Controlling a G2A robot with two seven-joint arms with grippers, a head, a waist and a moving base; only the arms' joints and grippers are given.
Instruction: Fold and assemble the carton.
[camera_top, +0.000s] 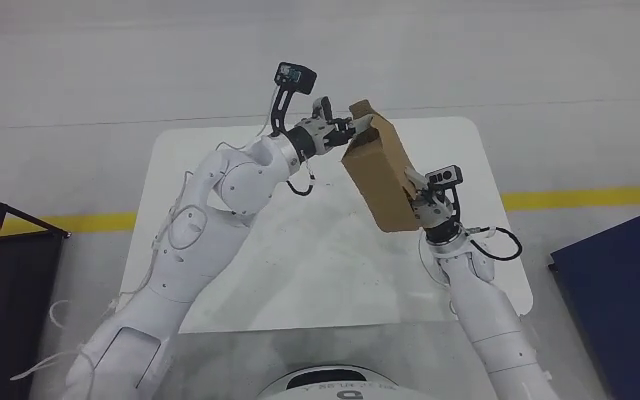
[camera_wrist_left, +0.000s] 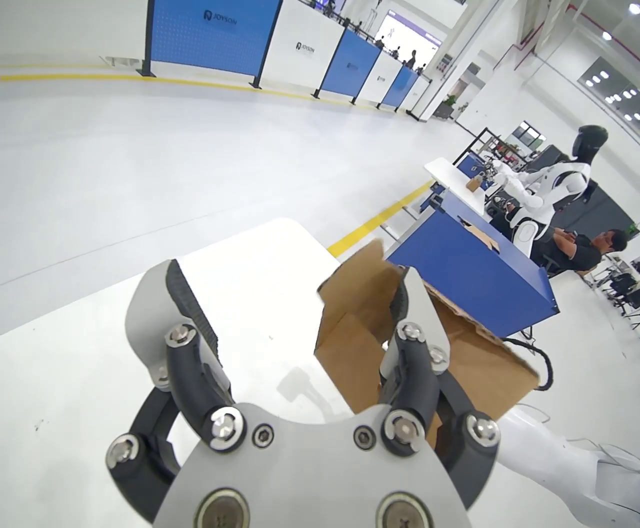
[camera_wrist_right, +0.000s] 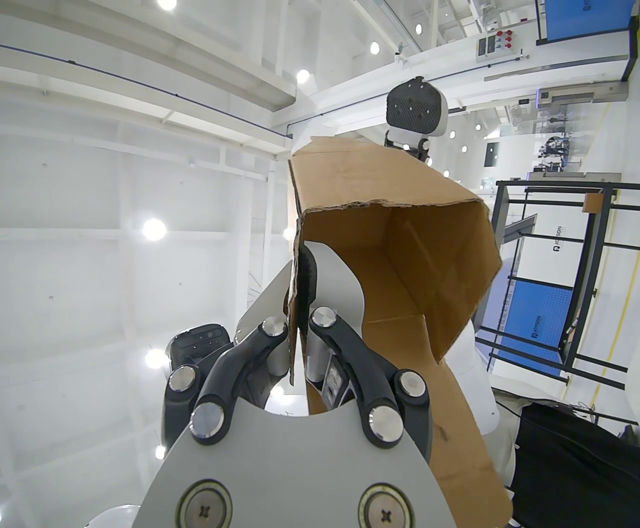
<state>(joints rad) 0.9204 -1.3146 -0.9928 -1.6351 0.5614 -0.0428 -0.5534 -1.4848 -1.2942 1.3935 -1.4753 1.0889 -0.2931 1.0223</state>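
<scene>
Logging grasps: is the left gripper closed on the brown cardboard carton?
No, the left gripper is wide open, one finger at the brown cardboard carton.

In the top view, the table (camera_top: 330, 260) offered a broad stretch of bare surface through the centre and lower centre of the frame, passable between the two arms. The left arm (camera_top: 200, 230) ran from lower left to upper centre and barred the table's left side. The right arm (camera_top: 480, 300) took up the lower right. The carton (camera_top: 385, 180) hung tilted over the upper right of the table and blocked that quarter. It was clamped at its lower end by the right gripper (camera_top: 415, 197). The left gripper (camera_top: 345, 130) stood at its upper end, fingers (camera_wrist_left: 190, 305) spread wide, with bare table showing through the gap. The carton's hollow interior showed unobstructed from the right wrist view.
</scene>
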